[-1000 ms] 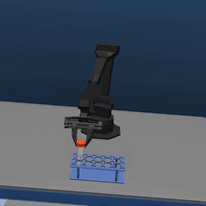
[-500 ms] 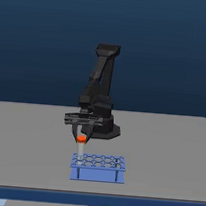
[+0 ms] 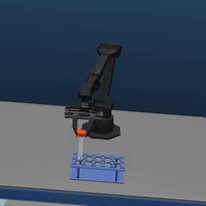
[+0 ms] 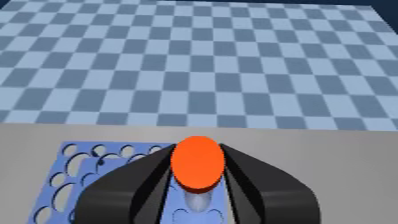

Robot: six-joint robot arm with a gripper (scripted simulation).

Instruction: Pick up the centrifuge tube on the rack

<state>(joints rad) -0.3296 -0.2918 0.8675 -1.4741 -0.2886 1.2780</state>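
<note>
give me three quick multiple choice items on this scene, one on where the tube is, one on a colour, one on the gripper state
1. Where is the tube?
A. lying flat on the table
B. upright over the end of the rack on the exterior view's left
C. over the rack's end on the exterior view's right

2. What colour is the tube's cap?
A. orange-red
B. green
C. white

3. What is the gripper doing?
A. open, well away from the tube
B. shut on the tube's cap
C. shut on the rack

Answers:
1 B, the tube stands straight up above that end of the blue rack.
2 A, the cap shows orange-red in both views.
3 B, the wrist view shows the black fingers pressed on either side of the cap.
</note>
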